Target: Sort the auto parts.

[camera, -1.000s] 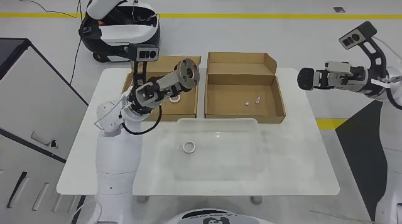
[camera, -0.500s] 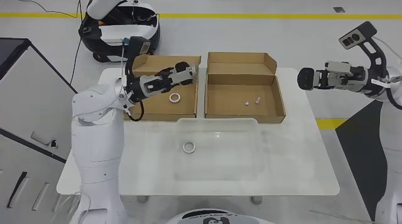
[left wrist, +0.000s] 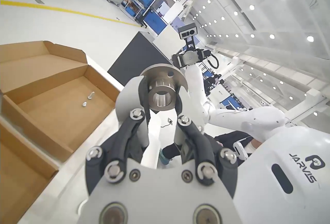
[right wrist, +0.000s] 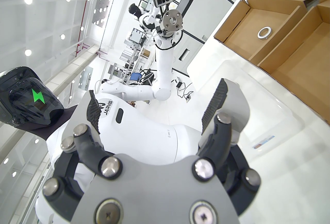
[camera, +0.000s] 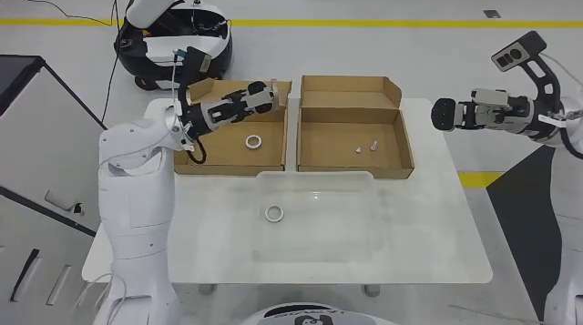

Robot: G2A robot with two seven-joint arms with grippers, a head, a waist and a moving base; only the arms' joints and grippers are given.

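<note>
clamping flanged hub (left wrist: pixel 161 88), left jaws hiding sides

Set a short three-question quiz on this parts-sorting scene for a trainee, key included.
1. True or false: the right gripper is open and empty.
2. Pick one. The left gripper is shut on: A. a screw; B. a flanged metal hub; C. a cable.
3. Short answer: what lies in the clear tray?

Key
1. True.
2. B.
3. One metal ring.
</note>
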